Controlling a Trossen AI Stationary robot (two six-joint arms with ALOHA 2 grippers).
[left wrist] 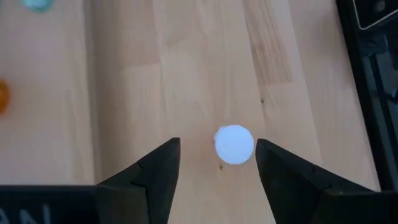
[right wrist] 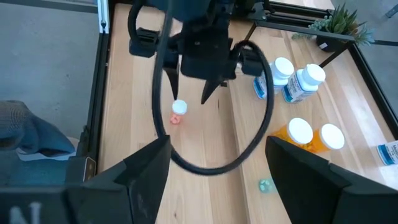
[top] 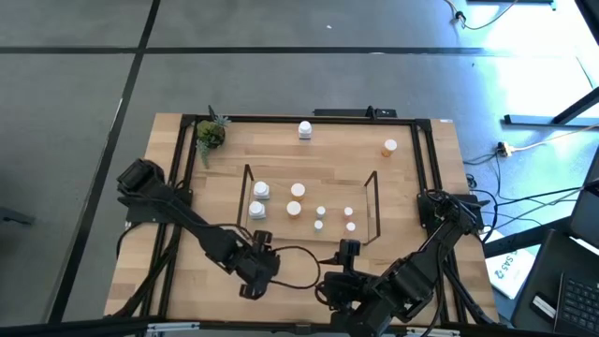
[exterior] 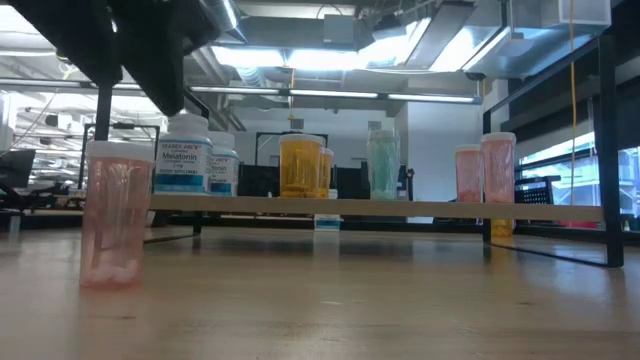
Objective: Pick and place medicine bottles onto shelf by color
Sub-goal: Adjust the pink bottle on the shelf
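a: where's the left gripper (top: 251,291)?

b: low over the near left part of the table (top: 412,271), in front of the shelf (top: 311,204). its fingers (left wrist: 158,171) stand apart, pointing down from above a small pink bottle (right wrist: 178,112) with a white cap. in the left wrist view there's bare wood showing between the cap and each finger, so they aren't touching it.

a: so the bottle's on the table?

b: yes, upright on the wood, off the shelf. in the low view it's the big pink shape at the left, close to the camera.

a: and the right gripper (right wrist: 216,163)?

b: at the near edge of the table, right of the left one, fingers spread wide with nothing between them, facing toward the left gripper.

a: what's on the shelf?

b: two white bottles (top: 259,200) at the left end, labelled; then two orange bottles (top: 296,199); then two small teal ones (top: 320,217), then two pink ones (top: 349,219) toward the right end. all standing upright.

a: anything else off the shelf?

b: one white bottle (top: 305,130) stands near the far edge of the table, an orange bottle (top: 389,147) sits at the far right, and a potted plant (top: 211,135) is in the far left corner.
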